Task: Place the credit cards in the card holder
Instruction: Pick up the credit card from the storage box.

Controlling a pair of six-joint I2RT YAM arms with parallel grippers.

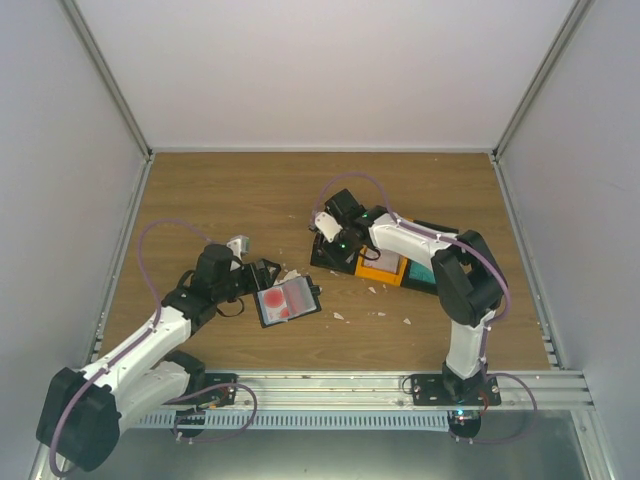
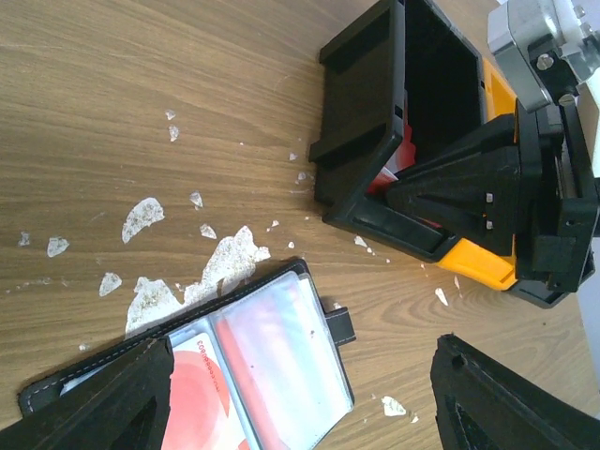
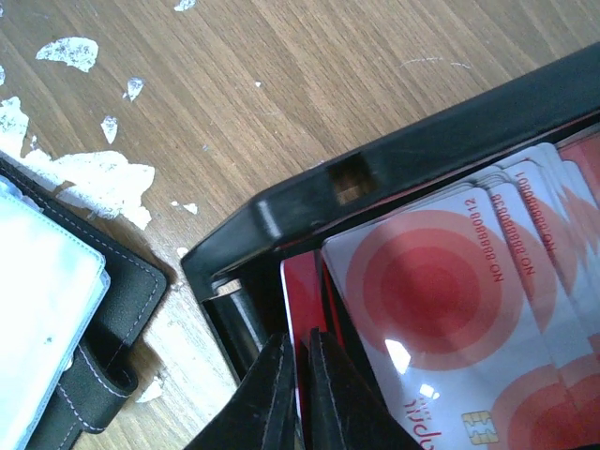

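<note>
right gripper (image 3: 298,342): fingers squeezed nearly together on the edge of a red credit card (image 3: 302,291), upright in the black bin (image 3: 394,159) | other credit cards (image 3: 422,291): fanned just beside it, same bin | card holder (image 3: 131,281): lying open on the table beside the bin, by the wide-open left gripper (image 2: 305,352) | print: "NO" + digits, kinda blurry
</note>
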